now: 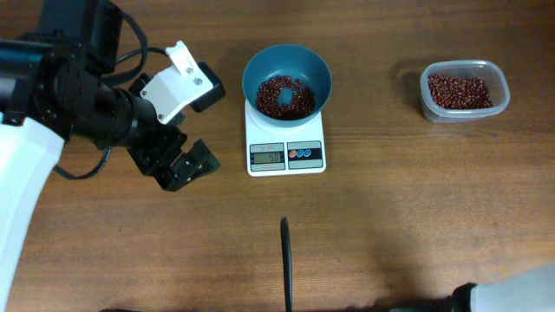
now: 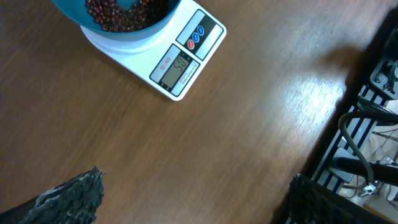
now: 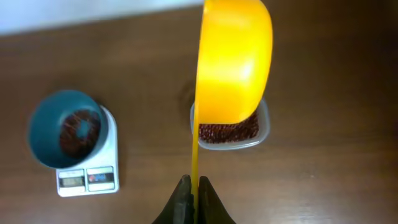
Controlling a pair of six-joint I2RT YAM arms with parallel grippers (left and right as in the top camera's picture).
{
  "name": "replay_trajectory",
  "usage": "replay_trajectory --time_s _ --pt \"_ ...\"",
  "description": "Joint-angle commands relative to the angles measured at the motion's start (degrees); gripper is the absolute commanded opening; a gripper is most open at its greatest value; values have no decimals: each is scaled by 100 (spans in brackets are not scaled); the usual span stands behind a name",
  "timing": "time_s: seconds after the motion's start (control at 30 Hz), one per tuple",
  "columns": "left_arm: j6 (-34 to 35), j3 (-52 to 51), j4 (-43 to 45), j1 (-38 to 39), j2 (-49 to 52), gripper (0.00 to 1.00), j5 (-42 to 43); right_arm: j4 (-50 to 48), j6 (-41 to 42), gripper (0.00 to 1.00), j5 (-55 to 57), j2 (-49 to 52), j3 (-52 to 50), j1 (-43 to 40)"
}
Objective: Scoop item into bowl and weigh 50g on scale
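Beans (image 1: 269,98) sit in bowl (image 1: 319,74) on scale (image 1: 286,157); only right-wrist view shows right hand (image 3: 193,190) pinching yellow scoop (image 3: 235,62); left hand (image 1: 189,171) spread

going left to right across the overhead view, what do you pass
left gripper → scale with the blue bowl of beans on it → clear tub holding more beans
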State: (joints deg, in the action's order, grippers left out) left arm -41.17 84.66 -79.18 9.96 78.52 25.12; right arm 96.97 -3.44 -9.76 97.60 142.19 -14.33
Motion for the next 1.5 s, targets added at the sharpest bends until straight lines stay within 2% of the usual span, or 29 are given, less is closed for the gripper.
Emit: replay_trajectory --time_s 0.0,0.07,0.17,0.23,0.27,0.33,0.4,0.5,0.67,0.8,0.93,1.1,1.3,1.47 --pt "-114 94 2 13 -98 99 96 35 184 4 162 -1360 44 -4" --pt "-114 94 2 13 -98 99 98 35 184 4 269 -1687 -70 -4" --pt "-114 94 2 13 -98 99 98 -48 249 4 723 -1902 -1154 -4" --pt "-114 94 2 13 -98 99 98 -1150 267 4 -39 -1858 -2771 7" --pt "-114 94 2 13 -98 99 96 -1469 267 4 -345 -1856 -3176 4" --pt "-114 94 2 13 -98 99 98 -2736 269 4 -1349 -1860 -4640 4" --pt "-114 94 2 13 -98 99 96 -3340 269 4 -1869 -1862 -5388 4" --pt "-114 94 2 13 -98 99 98 -3434 225 4 -2551 -1954 -5974 0" --pt "-114 94 2 13 -98 99 98 -3392 205 4 -2800 -2691 -6682 -2" --pt "-114 94 2 13 -98 99 98 -3298 671 4 -2146 -4068 -7724 -225" --pt "-114 94 2 13 -98 99 98 -3604 1399 4 -2144 -5097 -8955 -726" --pt "-114 94 2 13 -98 99 96 -4618 2352 4 -2675 -5672 -10480 -793" --pt "-114 94 2 13 -98 99 98 -5928 2798 4 -2896 -5670 -11833 -793" --pt "-116 94 2 13 -98 99 96 -6843 2841 4 -3073 -5670 -12642 -793"
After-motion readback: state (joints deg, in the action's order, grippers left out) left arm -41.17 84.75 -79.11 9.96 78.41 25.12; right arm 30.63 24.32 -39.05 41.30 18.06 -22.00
